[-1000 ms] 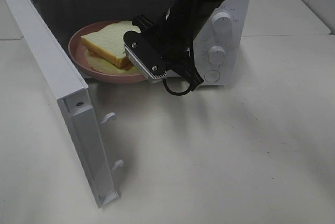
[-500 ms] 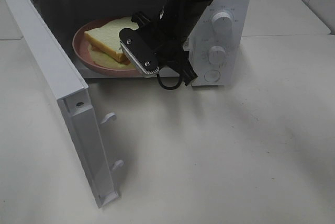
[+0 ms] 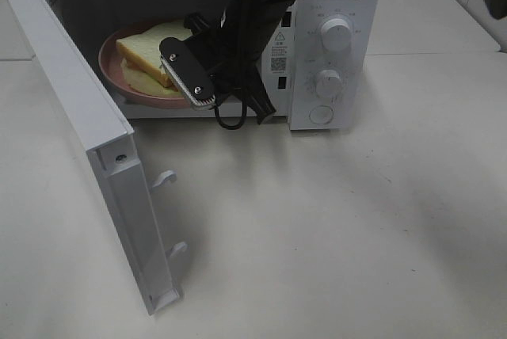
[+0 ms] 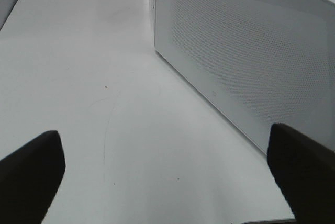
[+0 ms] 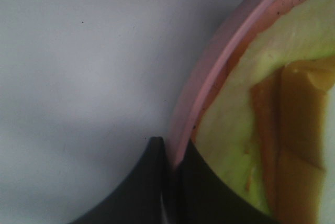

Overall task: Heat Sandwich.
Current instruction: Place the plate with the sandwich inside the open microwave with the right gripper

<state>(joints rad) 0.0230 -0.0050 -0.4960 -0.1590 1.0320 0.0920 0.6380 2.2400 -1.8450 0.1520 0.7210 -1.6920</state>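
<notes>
The sandwich (image 3: pixel 146 55), pale bread slices with tan crust, lies on a round pink plate (image 3: pixel 111 76) inside the open white microwave (image 3: pixel 333 46). My right gripper (image 5: pixel 171 153) is shut on the plate's rim and holds it in the cavity; its black arm reaches in from above right in the exterior view and hides the plate's right side. The right wrist view shows the plate rim (image 5: pixel 209 82) and the sandwich's filling (image 5: pixel 293 145) up close. My left gripper (image 4: pixel 167 177) is open, with only its dark fingertips (image 4: pixel 29 174) showing, beside the microwave's perforated open door (image 4: pixel 246 51).
The microwave door (image 3: pixel 87 129) stands swung open toward the front left, with two latch hooks (image 3: pixel 162 178) on its edge. The control panel has two knobs (image 3: pixel 337 36) and a round button (image 3: pixel 321 114). White tabletop (image 3: pixel 341 228) stretches in front.
My right gripper has carried the plate and sandwich farther back and left, deeper into the microwave cavity. The left arm has not moved.
</notes>
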